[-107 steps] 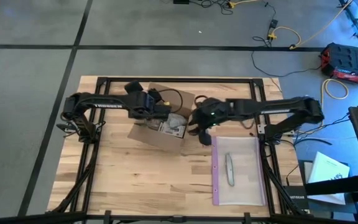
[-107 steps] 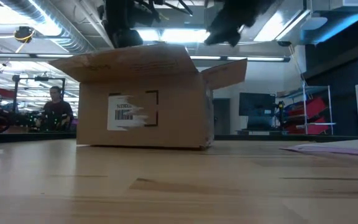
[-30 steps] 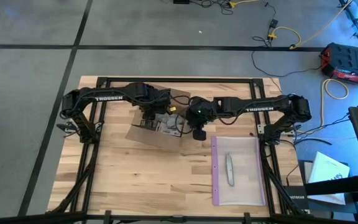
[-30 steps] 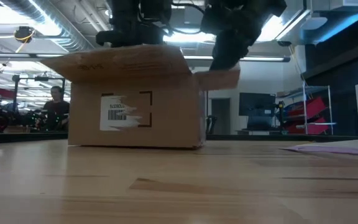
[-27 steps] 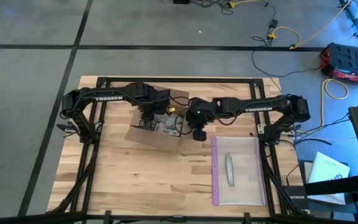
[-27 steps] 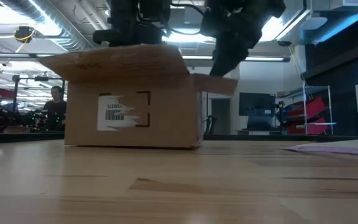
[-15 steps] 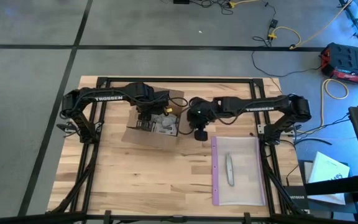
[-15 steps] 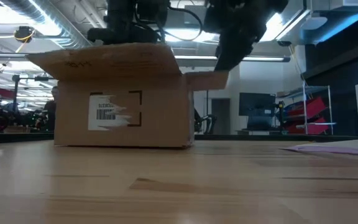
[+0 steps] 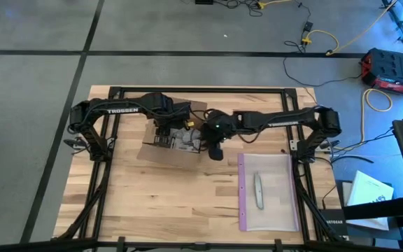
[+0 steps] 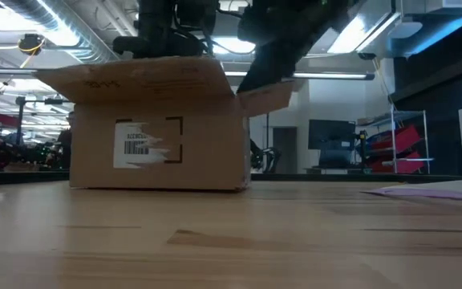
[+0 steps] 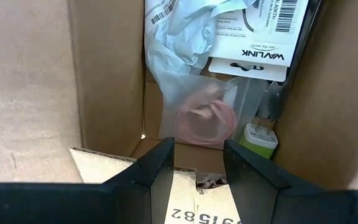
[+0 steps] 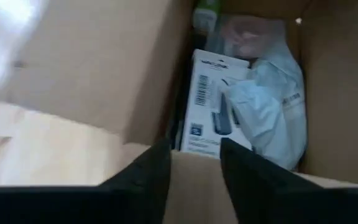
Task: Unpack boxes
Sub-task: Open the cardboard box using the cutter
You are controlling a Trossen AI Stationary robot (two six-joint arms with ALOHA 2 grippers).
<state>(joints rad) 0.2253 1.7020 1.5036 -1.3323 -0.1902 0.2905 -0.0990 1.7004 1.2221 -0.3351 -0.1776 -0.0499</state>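
Item: cardboard box (image 9: pixel 168 143), flaps open, stood toward the far left-centre of the table (image 9: pixel 187 203), label facing the low camera. Contents: white carton (image 12: pixel 211 102), clear bags (image 11: pixel 199 118), green plug (image 11: pixel 257 138).

Left gripper (image 11: pixel 194 163) straddled a flap edge, fingers partly apart — whether it truly pinched the flap could not be told. Right gripper (image 12: pixel 191 165) hung over the opposite flap, parted, holding nothing.

Handling, by judgement: the box light and stiff, apt to slide; the bags soft and slippery — the rigid carton looked the surest hold.
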